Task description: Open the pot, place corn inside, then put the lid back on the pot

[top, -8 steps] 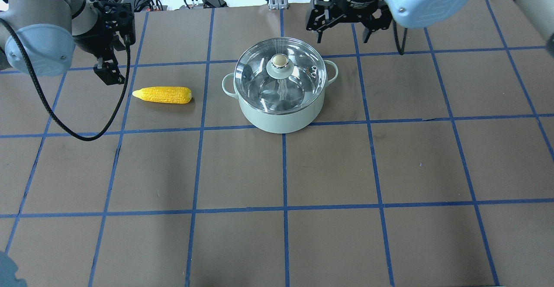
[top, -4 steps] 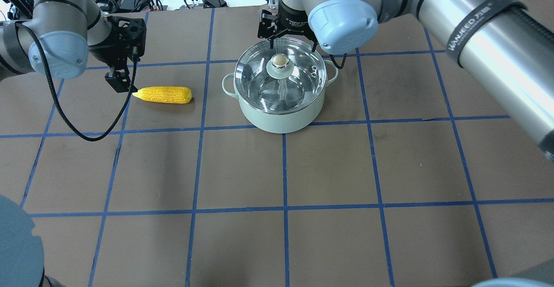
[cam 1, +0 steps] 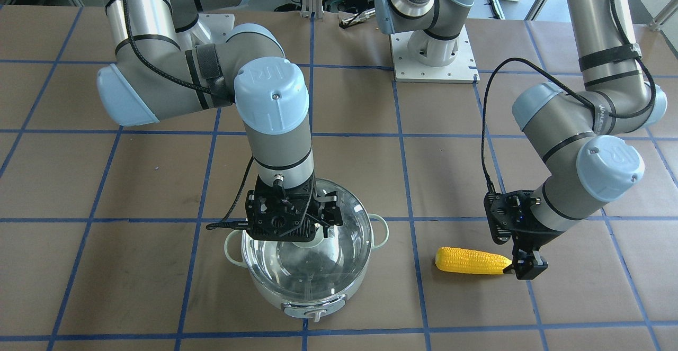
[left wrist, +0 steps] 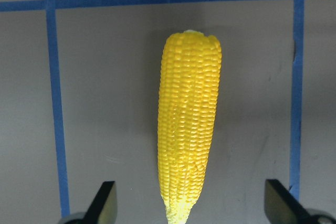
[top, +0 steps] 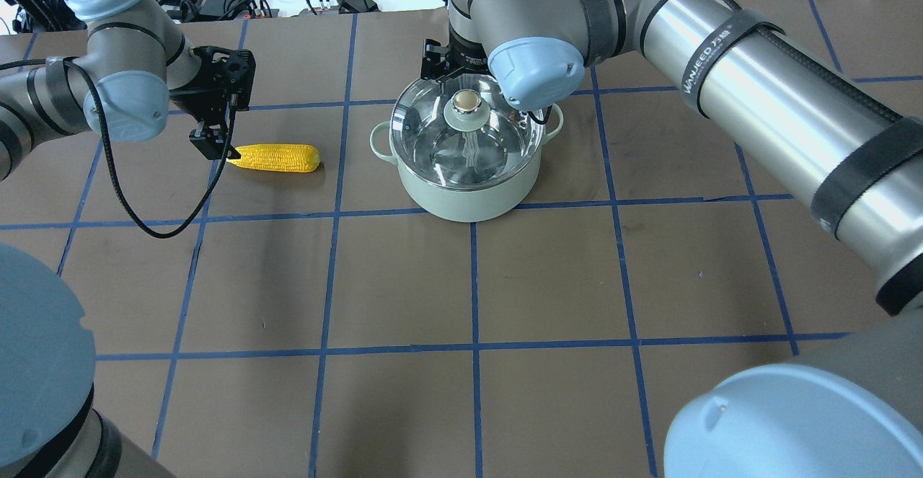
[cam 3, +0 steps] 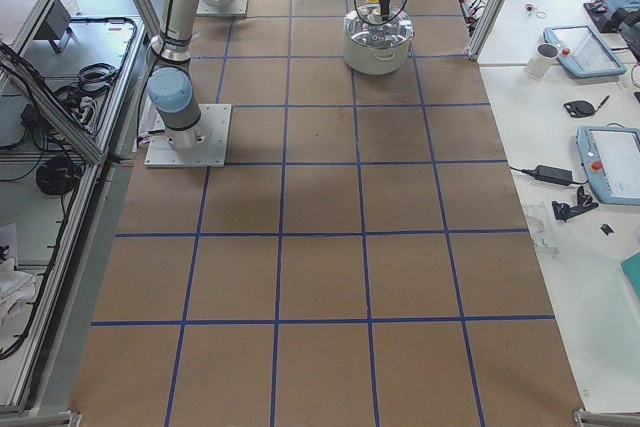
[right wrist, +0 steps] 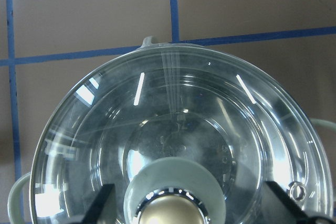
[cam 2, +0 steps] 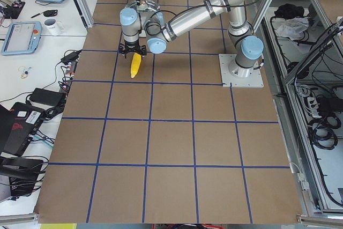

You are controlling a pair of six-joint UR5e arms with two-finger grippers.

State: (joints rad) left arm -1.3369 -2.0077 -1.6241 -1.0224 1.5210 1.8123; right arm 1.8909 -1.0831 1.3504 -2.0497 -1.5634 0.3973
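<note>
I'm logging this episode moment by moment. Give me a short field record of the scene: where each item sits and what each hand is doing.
pot: upright on the table, closed
lid: seated on the pot, not lifted
corn: lying flat on the table, outside the pot, on the robot's left of it
left hand: open, fingers still well above the corn's pointed end, clear gaps
right hand: open, over the lid, fingers either side of the knob
stage: nothing grasped yet

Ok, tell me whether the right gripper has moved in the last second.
Yes. In the overhead view, the right gripper swung left, from right of the pot to above its lid.
</note>
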